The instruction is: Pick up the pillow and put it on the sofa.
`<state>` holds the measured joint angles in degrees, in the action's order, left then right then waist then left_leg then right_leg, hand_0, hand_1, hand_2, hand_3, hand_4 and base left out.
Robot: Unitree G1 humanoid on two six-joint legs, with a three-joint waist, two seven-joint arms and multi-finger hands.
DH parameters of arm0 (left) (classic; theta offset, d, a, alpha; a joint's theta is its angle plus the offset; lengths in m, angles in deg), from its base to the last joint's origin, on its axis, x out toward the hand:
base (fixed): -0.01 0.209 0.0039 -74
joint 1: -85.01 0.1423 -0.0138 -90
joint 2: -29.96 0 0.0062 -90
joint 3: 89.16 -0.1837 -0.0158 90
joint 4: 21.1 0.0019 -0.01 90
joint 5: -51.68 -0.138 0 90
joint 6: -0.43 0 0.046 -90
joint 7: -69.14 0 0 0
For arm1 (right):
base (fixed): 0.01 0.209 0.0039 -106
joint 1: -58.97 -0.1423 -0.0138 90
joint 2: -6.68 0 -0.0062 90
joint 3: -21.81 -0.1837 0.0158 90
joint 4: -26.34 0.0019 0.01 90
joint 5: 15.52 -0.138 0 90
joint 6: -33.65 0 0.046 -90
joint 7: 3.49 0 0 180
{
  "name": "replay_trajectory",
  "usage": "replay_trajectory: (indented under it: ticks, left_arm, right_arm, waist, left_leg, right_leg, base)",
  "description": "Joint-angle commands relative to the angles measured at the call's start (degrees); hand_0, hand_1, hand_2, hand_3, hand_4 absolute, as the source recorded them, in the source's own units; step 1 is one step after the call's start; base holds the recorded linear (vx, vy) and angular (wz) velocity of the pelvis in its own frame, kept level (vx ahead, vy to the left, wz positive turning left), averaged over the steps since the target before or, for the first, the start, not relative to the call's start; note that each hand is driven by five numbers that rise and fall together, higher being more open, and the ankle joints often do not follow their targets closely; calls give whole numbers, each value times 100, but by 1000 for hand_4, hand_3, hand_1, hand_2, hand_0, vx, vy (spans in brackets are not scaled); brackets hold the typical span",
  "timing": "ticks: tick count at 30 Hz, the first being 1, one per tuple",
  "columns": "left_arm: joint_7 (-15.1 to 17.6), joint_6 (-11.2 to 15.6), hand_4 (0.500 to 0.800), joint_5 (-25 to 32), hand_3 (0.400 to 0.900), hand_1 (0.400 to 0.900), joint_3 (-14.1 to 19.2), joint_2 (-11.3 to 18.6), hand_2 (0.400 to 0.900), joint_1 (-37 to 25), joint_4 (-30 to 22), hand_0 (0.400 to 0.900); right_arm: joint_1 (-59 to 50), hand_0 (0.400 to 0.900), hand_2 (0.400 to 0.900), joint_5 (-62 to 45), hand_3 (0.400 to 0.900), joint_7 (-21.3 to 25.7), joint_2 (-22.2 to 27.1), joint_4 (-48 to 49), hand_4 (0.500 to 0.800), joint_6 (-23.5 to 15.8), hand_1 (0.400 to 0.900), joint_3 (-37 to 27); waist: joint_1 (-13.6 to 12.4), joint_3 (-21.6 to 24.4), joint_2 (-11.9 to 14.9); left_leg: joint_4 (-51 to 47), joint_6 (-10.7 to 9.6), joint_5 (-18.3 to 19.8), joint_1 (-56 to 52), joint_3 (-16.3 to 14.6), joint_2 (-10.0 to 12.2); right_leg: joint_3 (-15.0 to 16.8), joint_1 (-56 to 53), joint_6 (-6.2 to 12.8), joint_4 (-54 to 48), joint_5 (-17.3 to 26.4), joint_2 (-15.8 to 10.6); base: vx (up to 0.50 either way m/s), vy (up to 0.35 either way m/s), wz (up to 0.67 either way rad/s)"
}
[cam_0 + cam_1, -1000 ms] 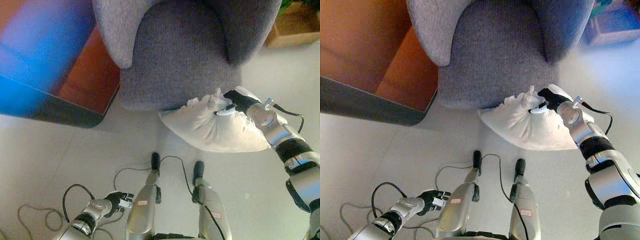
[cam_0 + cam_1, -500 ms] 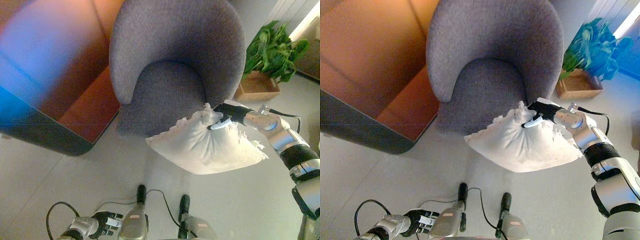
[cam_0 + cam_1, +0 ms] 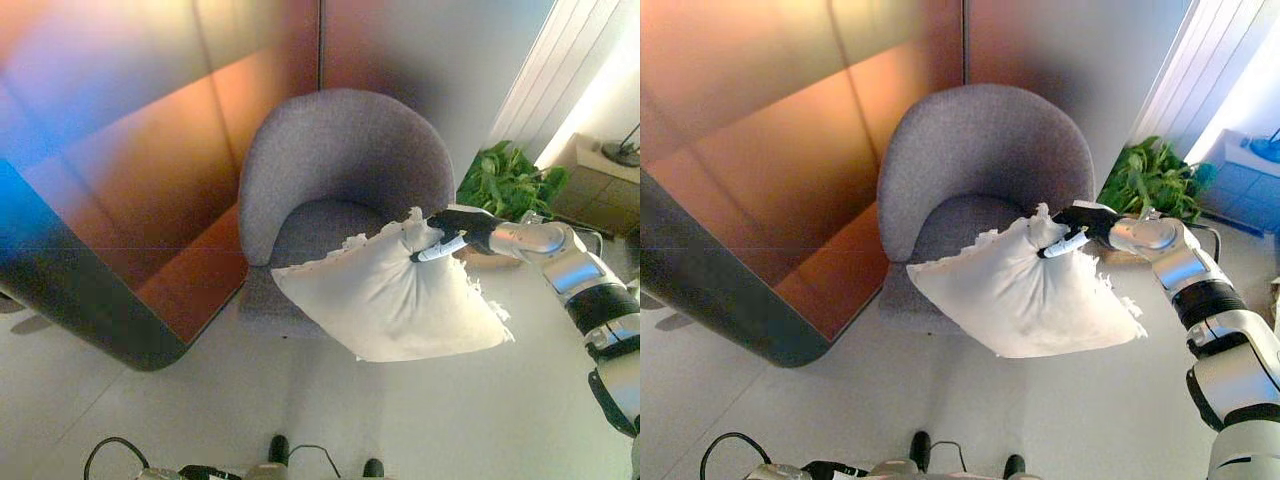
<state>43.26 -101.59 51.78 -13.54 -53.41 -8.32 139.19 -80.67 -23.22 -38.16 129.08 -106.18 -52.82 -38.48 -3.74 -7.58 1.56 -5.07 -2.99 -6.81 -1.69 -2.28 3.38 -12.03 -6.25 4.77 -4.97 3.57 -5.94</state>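
Note:
A white pillow (image 3: 390,300) with a frilled edge hangs in the air in front of the grey round-backed armchair (image 3: 340,160), covering the right part of its seat. My right hand (image 3: 455,225) comes in from the right and is shut on the bunched top edge of the pillow, level with the chair's right arm. The pillow sags down and to the left from the grip. My left hand (image 3: 825,468) shows only as a dark sliver at the bottom edge, low by the floor.
An orange-brown panelled wall with a dark curved base (image 3: 120,300) stands left of the chair. A green potted plant (image 3: 510,180) in a wooden box stands right of the chair, behind my right arm. Pale floor lies in front.
The view has tilted up, so the whole chair now shows. My right hand has lifted the pillow from near the floor to seat height, closer to the chair. The left hand stays low.

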Motion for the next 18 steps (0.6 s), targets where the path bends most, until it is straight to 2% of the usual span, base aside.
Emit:
replay_trajectory:
  ticks: [1, 6, 12, 18]
  left_arm:
    - [-453, -234, 800, -223, 900, 900, -342, -90, 900, 84, 568, 900]
    - [-491, -414, 800, -218, 900, 900, -386, -50, 900, 128, 617, 900]
    - [-438, -512, 800, -86, 900, 900, -500, 69, 900, -60, 523, 900]
    - [-328, -549, 800, 194, 900, 900, -575, 183, 900, -152, 299, 900]
  right_arm:
    - [-1954, 400, 400, -529, 400, 140, 380, -600, 500, 41, 400, 151]
    - [-2404, 400, 400, -395, 400, 423, 297, -1086, 500, 403, 400, 374]
    - [-2903, 400, 400, -636, 400, 1139, 226, -1334, 500, 791, 400, 595]
    - [-3221, 400, 400, -785, 400, 1399, 381, -1286, 500, 827, 400, 883]
  waist:
    - [-249, 549, 420]
    - [-413, 474, 437]
    - [-602, 139, 496]
    - [-683, -256, 541]
  left_leg:
    - [7, -60, 756, -489, -248, -233]
    - [7, -60, 697, -363, -153, -221]
    - [7, -41, 609, 51, 2, -152]
    - [7, -25, 556, 370, 161, -96]
  right_leg:
    - [-147, -149, 174, -3, 3, 15]
    - [-195, -83, 180, -3, -2, 1]
    - [-266, 254, 187, -3, 46, 9]
    - [-248, 528, 150, -3, 60, 60]
  base:
    - [146, 52, 12]
    - [92, 43, 16]
    - [-59, -19, 16]
    - [-70, -18, 7]
